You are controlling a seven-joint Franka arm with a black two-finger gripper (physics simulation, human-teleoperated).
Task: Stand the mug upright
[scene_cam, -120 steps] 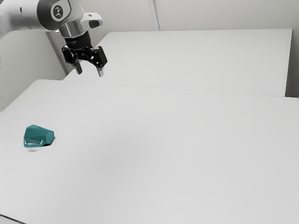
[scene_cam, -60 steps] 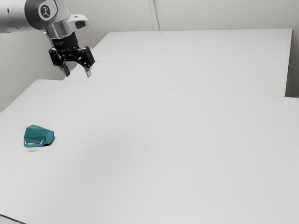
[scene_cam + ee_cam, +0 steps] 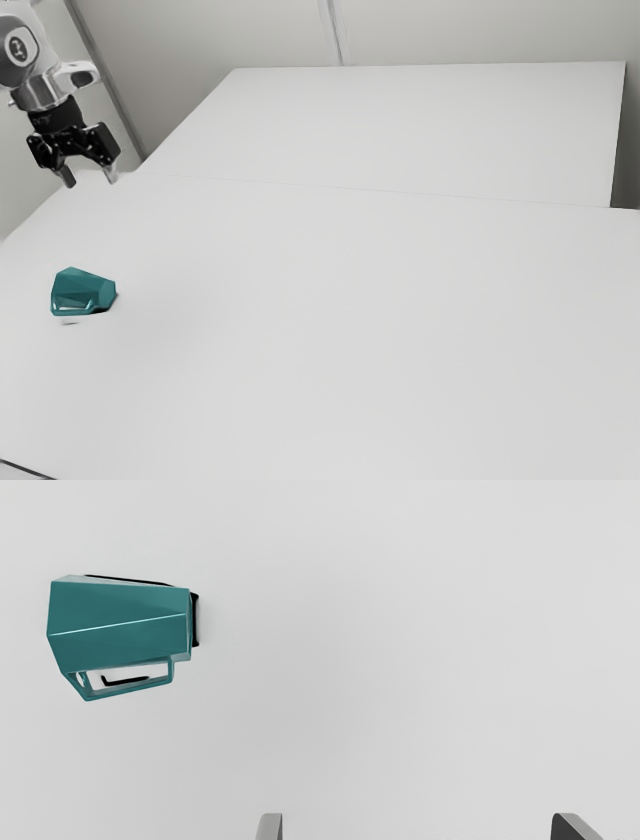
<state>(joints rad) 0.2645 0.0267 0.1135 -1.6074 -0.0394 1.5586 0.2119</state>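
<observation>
High above the table's far left part in the exterior view, my gripper [image 3: 90, 178] points down, open and holding nothing. The teal faceted mug [image 3: 82, 292] lies on its side at the exterior view's left, nearer the camera than the gripper. In the wrist view the mug [image 3: 120, 622] rests off to one side of the gripper [image 3: 417, 825], whose two fingertips stand wide apart with bare table between them. The mug's handle [image 3: 132, 692] sticks out sideways along its body. No part of the gripper touches the mug.
The white table [image 3: 350, 320] stretches under the mug. Behind it, a second white surface [image 3: 420, 130] lies near the wall. A dark thin line [image 3: 28, 469] crosses the near left corner of the exterior view.
My gripper has moved toward the exterior view's left and somewhat lower, staying open. The mug lies where it was.
</observation>
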